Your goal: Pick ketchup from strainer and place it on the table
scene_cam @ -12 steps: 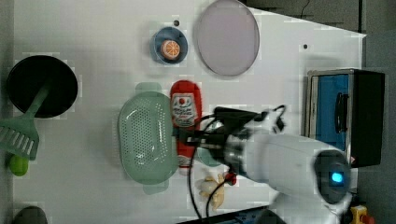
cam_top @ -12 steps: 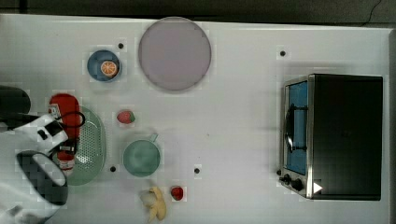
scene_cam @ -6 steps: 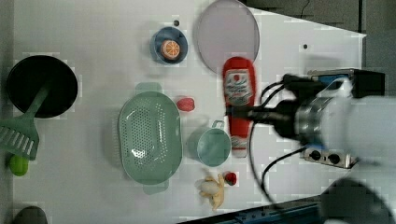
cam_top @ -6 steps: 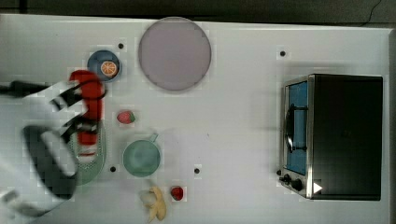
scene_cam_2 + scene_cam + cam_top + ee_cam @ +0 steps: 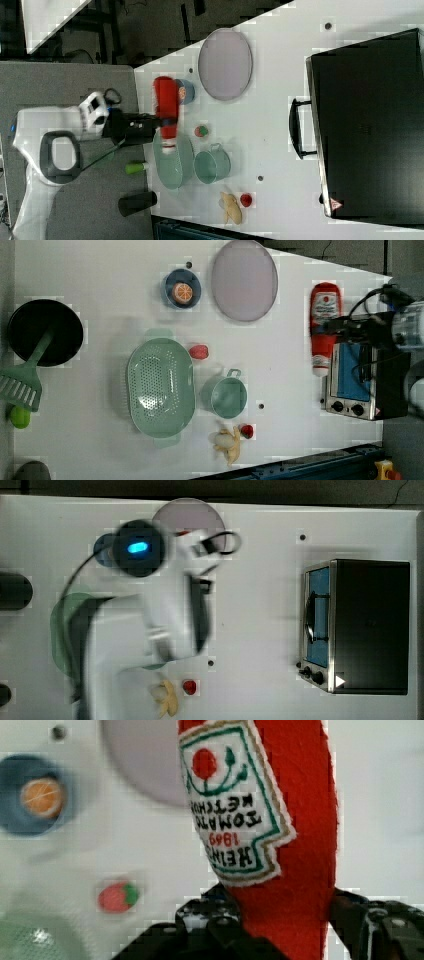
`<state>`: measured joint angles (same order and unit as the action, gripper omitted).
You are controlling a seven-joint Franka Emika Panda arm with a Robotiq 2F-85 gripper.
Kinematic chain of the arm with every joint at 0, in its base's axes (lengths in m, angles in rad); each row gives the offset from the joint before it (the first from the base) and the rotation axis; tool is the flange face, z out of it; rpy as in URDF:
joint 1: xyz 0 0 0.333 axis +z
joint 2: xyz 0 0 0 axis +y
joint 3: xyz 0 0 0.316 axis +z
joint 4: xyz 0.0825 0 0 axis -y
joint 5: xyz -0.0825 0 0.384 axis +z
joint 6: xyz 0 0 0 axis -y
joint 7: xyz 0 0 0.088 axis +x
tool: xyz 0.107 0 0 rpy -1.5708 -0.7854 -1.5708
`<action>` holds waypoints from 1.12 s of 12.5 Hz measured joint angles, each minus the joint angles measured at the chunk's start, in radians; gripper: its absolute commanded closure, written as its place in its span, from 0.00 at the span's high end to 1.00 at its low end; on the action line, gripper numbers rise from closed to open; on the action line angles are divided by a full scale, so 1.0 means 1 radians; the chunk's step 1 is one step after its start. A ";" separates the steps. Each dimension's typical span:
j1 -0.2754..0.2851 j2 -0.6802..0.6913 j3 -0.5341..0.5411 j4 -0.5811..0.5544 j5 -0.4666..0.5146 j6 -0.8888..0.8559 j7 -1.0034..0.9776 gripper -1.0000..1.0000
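Wrist view: gripper (image 5: 280, 930) jaws squeeze the ketchup bottle (image 5: 280, 820), which sticks out toward twelve o'clock above the table (image 5: 380, 795).

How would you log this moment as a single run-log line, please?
phase: carry | gripper: shut on ketchup | ketchup: lifted, out of strainer | table: placement not yet done

Slim red fabric ketchup bottle (image 5: 323, 325): white label edged green and tan, red tomato emblem, black lettering, white cap. Pale green oval plastic strainer (image 5: 160, 385): perforated dot pattern across its bottom. Large white flat tabletop (image 5: 100, 270): a few small dark holes. Round pale green cup (image 5: 225, 396). Round lilac-grey plate (image 5: 244, 280). Dark blue bowl (image 5: 182, 288) containing an orange slice. Small red strawberry (image 5: 199, 351) with green top.
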<state>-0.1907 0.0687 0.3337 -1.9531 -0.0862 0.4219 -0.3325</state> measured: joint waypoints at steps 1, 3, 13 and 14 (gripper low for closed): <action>-0.015 0.004 -0.042 -0.003 0.003 0.000 -0.032 0.56; -0.026 0.004 -0.141 -0.017 -0.003 0.000 -0.083 0.56; -0.055 0.016 -0.213 -0.373 0.005 0.348 -0.140 0.56; -0.047 0.034 -0.213 -0.414 0.004 0.396 -0.140 0.56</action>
<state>-0.2375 0.1026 0.1203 -2.3672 -0.0826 0.8179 -0.4729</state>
